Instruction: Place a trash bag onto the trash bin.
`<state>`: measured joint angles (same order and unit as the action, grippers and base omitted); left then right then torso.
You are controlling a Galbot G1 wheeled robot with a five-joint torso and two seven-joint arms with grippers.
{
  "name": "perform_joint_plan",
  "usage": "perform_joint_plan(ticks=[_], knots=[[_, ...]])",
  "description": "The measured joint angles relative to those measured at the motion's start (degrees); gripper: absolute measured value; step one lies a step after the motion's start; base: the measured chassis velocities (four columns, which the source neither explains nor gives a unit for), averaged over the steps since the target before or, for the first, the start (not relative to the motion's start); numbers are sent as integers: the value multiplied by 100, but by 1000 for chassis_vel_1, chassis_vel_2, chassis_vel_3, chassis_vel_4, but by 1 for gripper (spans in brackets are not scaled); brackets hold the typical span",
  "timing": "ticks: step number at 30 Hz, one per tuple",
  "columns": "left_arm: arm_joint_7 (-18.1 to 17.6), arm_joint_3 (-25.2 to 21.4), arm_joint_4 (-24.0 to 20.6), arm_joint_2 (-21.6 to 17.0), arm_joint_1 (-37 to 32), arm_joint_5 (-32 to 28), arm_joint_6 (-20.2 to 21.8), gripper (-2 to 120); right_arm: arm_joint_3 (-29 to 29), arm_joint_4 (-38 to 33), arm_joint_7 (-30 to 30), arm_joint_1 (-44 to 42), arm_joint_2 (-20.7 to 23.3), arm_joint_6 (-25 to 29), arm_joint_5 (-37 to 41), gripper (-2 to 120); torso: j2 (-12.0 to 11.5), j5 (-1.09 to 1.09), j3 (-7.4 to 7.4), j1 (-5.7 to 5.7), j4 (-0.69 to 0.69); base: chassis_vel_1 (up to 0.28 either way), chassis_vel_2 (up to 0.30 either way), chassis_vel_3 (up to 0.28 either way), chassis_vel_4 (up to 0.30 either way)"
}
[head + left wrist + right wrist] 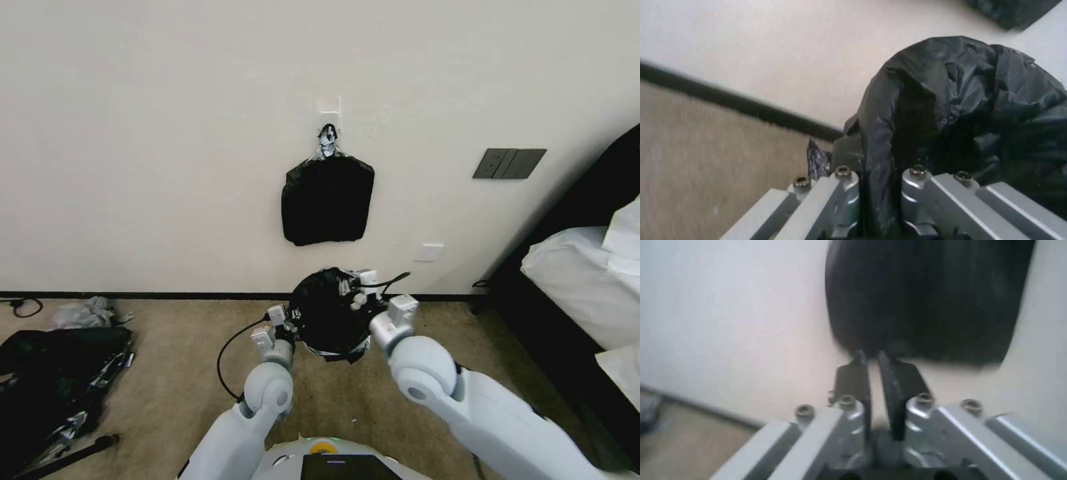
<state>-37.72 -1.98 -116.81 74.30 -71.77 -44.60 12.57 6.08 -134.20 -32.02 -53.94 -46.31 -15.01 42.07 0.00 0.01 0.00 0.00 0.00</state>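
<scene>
thin glossy black plastic trash bag (328, 312) bunched at screen centre, above carpet | left gripper (880, 186) at its 8 o'clock, jaws pinching a fold | right gripper (873, 373) at 3 o'clock, jaws nearly closed, empty | step: fitting bag on bin, pulling the mouth over the rim

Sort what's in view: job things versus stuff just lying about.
Job: trash bag over a bin, gripped by the left hand; right hand, shut, beside the bag.
Lying about: bundle of black bags hanging on the wall; dark heap on the carpet; crumpled grey scrap; bed.
</scene>
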Motion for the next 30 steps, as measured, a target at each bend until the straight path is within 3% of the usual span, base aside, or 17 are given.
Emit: perform_joint_plan(ticks=[3, 8, 10, 20, 23, 30], knots=[[-125, 6, 123, 90, 5, -307, 79, 5, -361, -284, 13, -286, 37, 132, -168, 27, 0, 0, 0, 0, 1, 0, 0, 0, 0], [-178, 20, 291, 163, 9, -354, 112, 5, -663, -494, 23, -698, -70, 131, -345, 40, 0, 0, 0, 0, -1, 0, 0, 0, 0], [-209, 73, 448, 196, 18, -348, 146, 5, -843, -538, 31, -980, -183, 140, -531, 51, 0, 0, 0, 0, -1, 0, 0, 0, 0], [-187, 215, 737, 265, -3, -288, 129, 7, -996, -580, 31, -1099, -319, 159, -583, 83, 0, -1, 0, 0, 0, 0, 0, 0, 0], [-122, 218, 808, 268, -46, -128, 99, 22, -1002, -558, 22, -1070, -329, 158, -557, 97, 0, -1, 0, 0, 0, 0, 0, 0, 0], [-51, 214, 743, 237, -162, -32, 77, 43, -998, -500, -1, -944, -315, 147, -479, 100, 0, -1, 0, 0, 0, 0, 0, 0, 0]])
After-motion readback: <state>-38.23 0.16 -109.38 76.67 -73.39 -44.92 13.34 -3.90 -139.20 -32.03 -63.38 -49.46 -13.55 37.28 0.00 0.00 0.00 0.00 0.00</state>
